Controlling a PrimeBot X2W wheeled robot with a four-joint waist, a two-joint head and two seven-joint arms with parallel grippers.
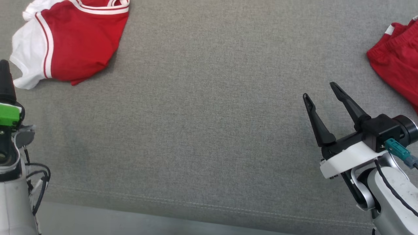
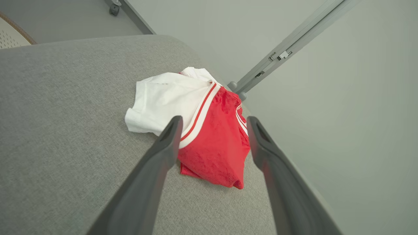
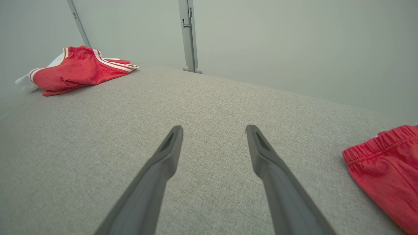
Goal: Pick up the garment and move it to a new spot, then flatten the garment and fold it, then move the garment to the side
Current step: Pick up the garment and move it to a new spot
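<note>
A red and white garment (image 1: 68, 39) lies bunched at the far left of the grey fabric surface (image 1: 209, 114); in the left wrist view this garment (image 2: 209, 137) sits just beyond my fingertips. My left gripper (image 2: 214, 122) is open and empty, hovering short of it; in the head view it (image 1: 5, 81) stands at the left edge. A second red garment (image 1: 396, 62) with an elastic waistband lies at the right edge, and is also seen as red cloth (image 3: 385, 169) in the right wrist view. My right gripper (image 1: 319, 90) is open and empty above bare fabric, left of that red garment.
A stitched seam (image 1: 196, 204) runs along the surface's front edge, with pale floor below it. Grey metal frame posts (image 3: 188, 36) stand behind the far edge against a pale wall. A caster (image 2: 113, 9) shows on the floor beyond the surface.
</note>
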